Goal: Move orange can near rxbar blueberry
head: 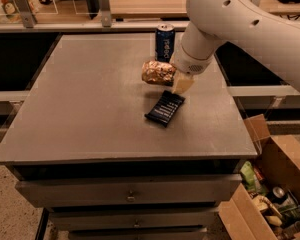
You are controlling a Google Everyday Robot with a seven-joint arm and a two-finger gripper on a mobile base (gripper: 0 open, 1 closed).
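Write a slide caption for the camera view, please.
Gripper beside the orange can, just behind the rxbar on the table; blue can farther back.

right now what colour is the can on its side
The orange can is golden-orange with brownish patterning, camera view; the gripper is at one end.

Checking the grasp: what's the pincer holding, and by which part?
The pincer, over the table, is holding nothing; it is just beside the orange can's end at image right.

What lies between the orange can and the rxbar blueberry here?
Camera view: only a short bare strip of tabletop separates orange can and rxbar blueberry; the end effector is at the can's right end.
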